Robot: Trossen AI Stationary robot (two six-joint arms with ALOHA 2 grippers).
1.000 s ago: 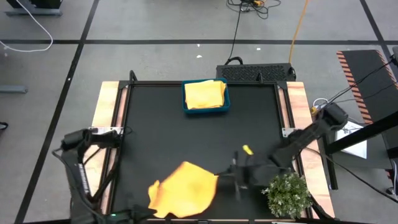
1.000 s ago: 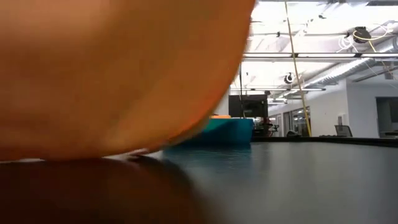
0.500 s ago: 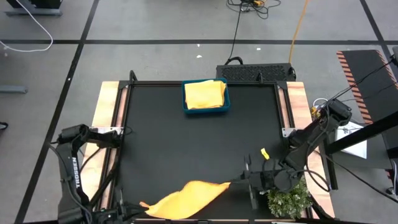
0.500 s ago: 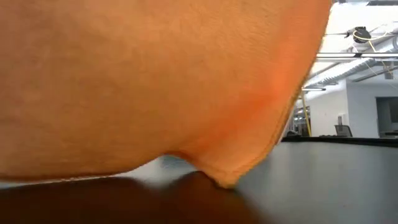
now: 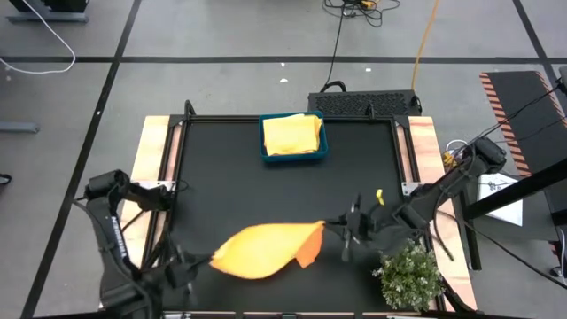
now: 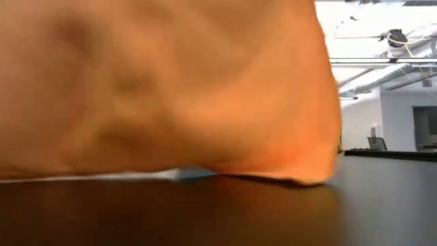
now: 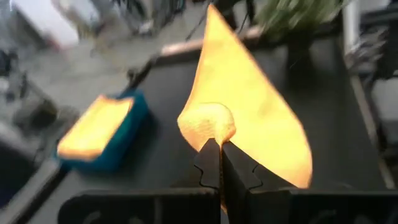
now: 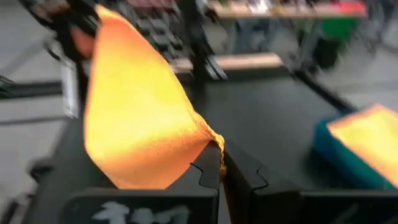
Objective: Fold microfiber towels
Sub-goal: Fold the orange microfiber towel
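An orange microfiber towel [image 5: 266, 250] hangs spread between my two grippers over the near half of the black table [image 5: 230, 186]. My left gripper [image 5: 209, 260] is shut on its left end and my right gripper [image 5: 328, 227] on its right end. In the low view the towel [image 6: 164, 82] fills most of the picture, and its lower edge [image 6: 300, 179] reaches down to about the table top. Whether it touches there I cannot tell. A folded yellow towel [image 5: 292, 133] lies in the teal tray [image 5: 264, 152] at the far edge. My left gripper pinches a bunched bit of the towel's left end [image 7: 208, 127] between its two fingers, coming nearly level from the table's left side. The cloth runs away from the fingertips [image 7: 211, 158] as a raised sheet. One layer or several, I cannot tell. My right gripper pinches the towel's right end at a gathered edge [image 8: 208, 138] between its two fingers, coming nearly level from the table's right side. The cloth spreads from the fingertips [image 8: 214, 168] toward the other arm and sags below the hold.
A small bushy green plant [image 5: 409, 276] stands at the near right corner, close under my right arm. Wooden rails [image 5: 152, 177] run along the table's left and right sides. The middle of the table between the towel and the tray is bare black surface.
Both grippers have carried the orange towel first toward the table's near edge, drawing it out into a long narrow band, then back toward the far edge. Both wrists have rolled. The towel, a broad sheet one second ago, now hangs as a sagging sheet between them.
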